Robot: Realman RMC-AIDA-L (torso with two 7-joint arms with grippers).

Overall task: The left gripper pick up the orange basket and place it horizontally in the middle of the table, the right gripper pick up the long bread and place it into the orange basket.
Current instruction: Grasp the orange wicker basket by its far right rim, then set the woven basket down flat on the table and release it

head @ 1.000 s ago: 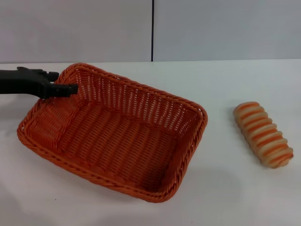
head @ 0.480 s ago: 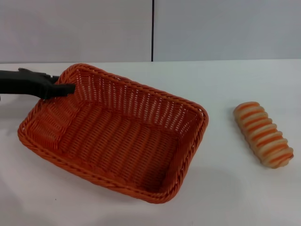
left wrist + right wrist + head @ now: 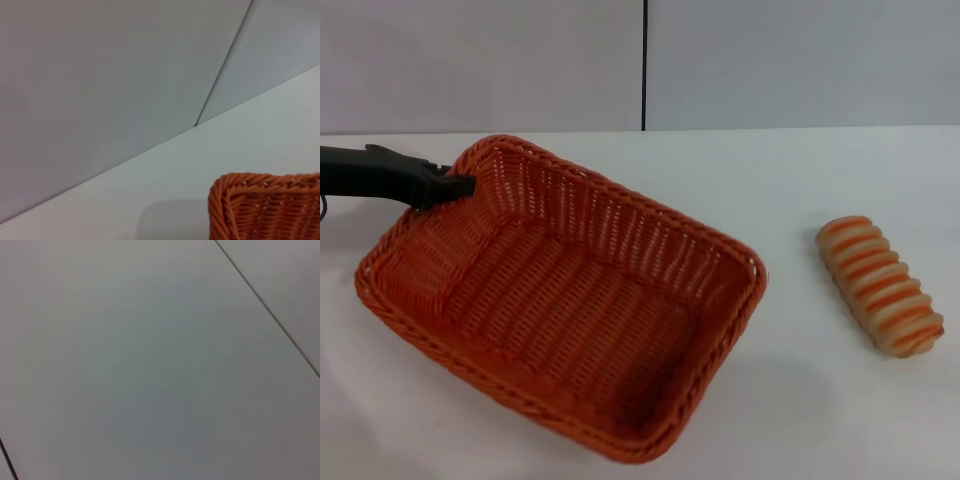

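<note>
The orange basket (image 3: 560,310) sits left of centre on the white table (image 3: 800,420), turned at a slant, and it is empty. My left gripper (image 3: 466,186) reaches in from the left edge and is shut on the braided rim at the basket's far left corner. That same corner of the basket (image 3: 265,205) shows in the left wrist view. The long bread (image 3: 880,285), tan with orange stripes, lies on the table to the right, well apart from the basket. The right gripper is out of view; the right wrist view shows only a plain grey surface.
A grey wall with a dark vertical seam (image 3: 644,65) runs behind the table's far edge. Bare tabletop lies between the basket and the bread.
The basket's near right corner has swung lower in the head view and its rim has shifted slightly, with my left gripper still on the far left corner. The bread has not moved.
</note>
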